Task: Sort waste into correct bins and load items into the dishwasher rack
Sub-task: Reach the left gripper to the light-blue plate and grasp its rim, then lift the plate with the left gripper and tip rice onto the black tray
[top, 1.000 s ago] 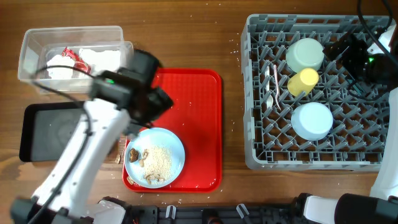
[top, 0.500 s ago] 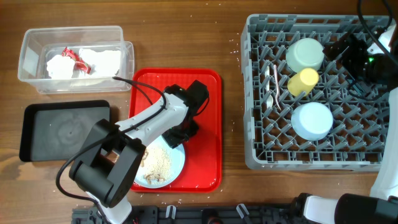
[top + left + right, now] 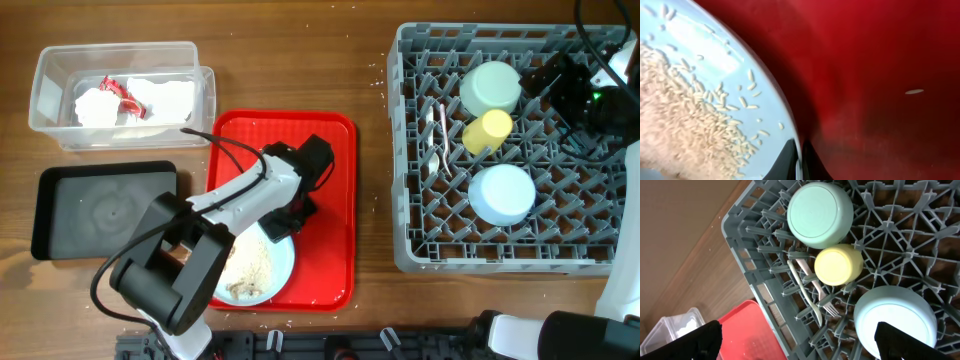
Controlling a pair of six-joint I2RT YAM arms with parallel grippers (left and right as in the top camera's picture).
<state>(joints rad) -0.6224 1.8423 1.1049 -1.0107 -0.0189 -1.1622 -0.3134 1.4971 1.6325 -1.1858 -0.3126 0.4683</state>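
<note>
The light blue plate [image 3: 252, 268] lies on the red tray [image 3: 335, 190], heaped with pale rice crumbs [image 3: 250, 262] and brown bits. My left gripper [image 3: 285, 225] is shut on the plate's right rim. The left wrist view shows the rim [image 3: 790, 125] pinched between both fingertips. The grey dishwasher rack [image 3: 400, 150] holds a pale green bowl [image 3: 490, 88], a yellow cup [image 3: 487, 130], an upturned light blue bowl [image 3: 502, 193], and a white spoon and fork [image 3: 438, 140]. My right gripper [image 3: 800, 345] hangs open above the rack with nothing between its fingers.
A clear tub [image 3: 50, 90] at the back left holds white napkins [image 3: 160, 97] and a red-and-white wrapper [image 3: 122, 92]. A black tray [image 3: 105, 210] lies in front of it, left of the red tray. Stray grains dot the red tray [image 3: 914, 91].
My left arm swung down to the plate's right edge and its jaws closed on the rim. The right arm and the rack's contents have not moved.
</note>
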